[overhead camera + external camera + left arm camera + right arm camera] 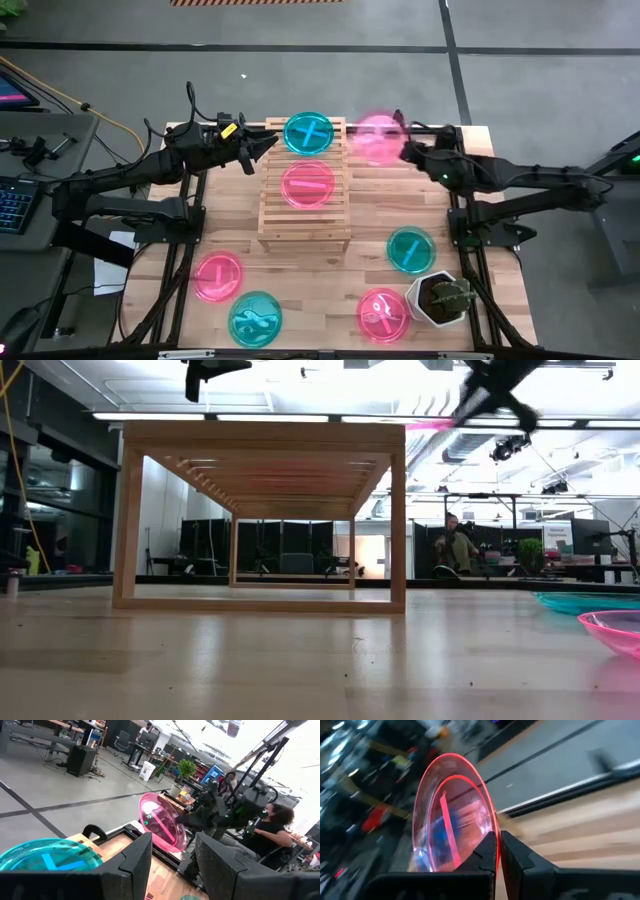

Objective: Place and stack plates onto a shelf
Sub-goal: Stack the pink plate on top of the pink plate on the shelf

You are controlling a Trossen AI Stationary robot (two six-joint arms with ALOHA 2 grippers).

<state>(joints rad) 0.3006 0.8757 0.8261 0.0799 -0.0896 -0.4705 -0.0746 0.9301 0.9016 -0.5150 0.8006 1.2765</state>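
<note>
Two plates lie on the slatted top of the shelf (305,215): a teal plate (308,133) at its far end and a pink plate (307,185) at its middle. My right gripper (405,150) is shut on another pink plate (378,137), held in the air just right of the shelf's far end; the low view shows this held plate (430,423) level with the shelf's top (260,435). My left gripper (268,147) is open and hovers just left of the teal plate (45,852), apart from it. My right gripper pinches the pink plate by its rim (487,837) between its two fingers (512,852), coming level from the table's right side. The plate is lifted clear of table and shelf and sits tilted in the hold, reaching out beyond the fingertips toward the shelf.
On the tabletop near the front lie a pink plate (218,275), a teal plate (255,318), another teal plate (410,250) and another pink plate (383,313). A white plant pot (440,298) stands at the near right corner. A person (458,548) sits in the room behind.
</note>
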